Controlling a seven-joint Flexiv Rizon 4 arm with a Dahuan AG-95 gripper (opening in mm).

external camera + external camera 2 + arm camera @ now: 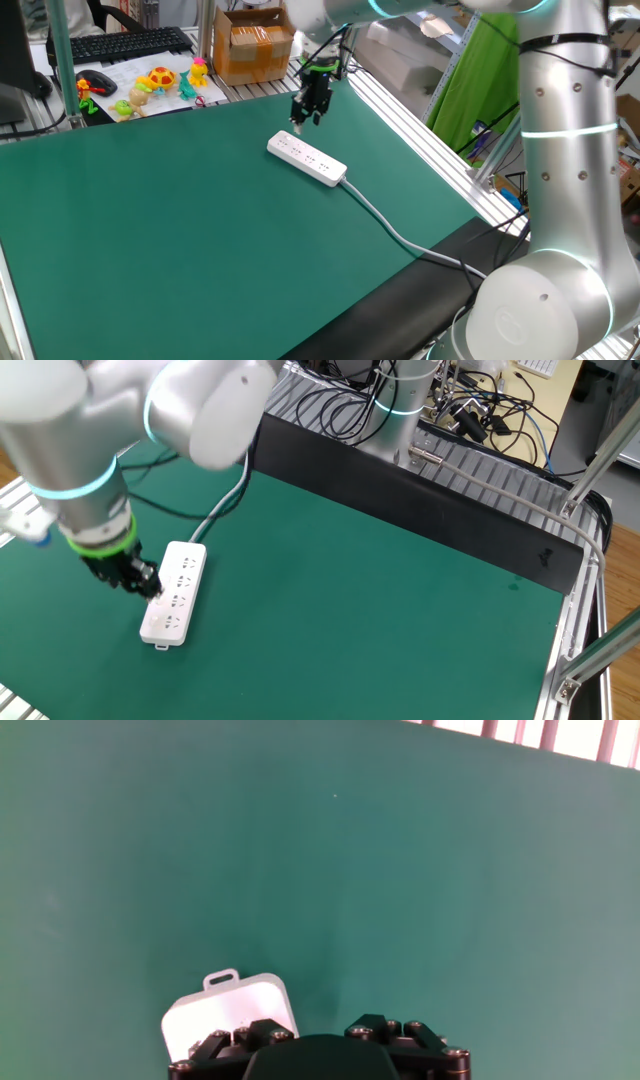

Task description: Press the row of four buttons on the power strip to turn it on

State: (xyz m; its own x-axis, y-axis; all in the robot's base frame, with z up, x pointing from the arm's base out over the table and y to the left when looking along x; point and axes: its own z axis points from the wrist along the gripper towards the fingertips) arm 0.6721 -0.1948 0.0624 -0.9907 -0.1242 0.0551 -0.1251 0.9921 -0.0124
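The white power strip [307, 159] lies flat on the green mat, and its grey cable [400, 238] runs off toward the robot's base. My gripper [303, 122] hangs over the strip's far end with its fingers pointing down. From the other side, the gripper [150, 588] stands at the power strip's [175, 593] long edge, near its free end. In the hand view, the power strip's rounded end [232, 1010] shows under the left finger [250, 1035]. The gripper [318, 1032] is open, with green mat showing in the gap. The four buttons are too small to make out.
A cardboard box [252, 45], small toys [160, 82] and a keyboard [120, 42] sit beyond the mat's far edge. Aluminium rails [420, 130] border the mat's right side. The robot's own base [560, 200] stands at the near right, and loose cables [470, 405] lie behind it.
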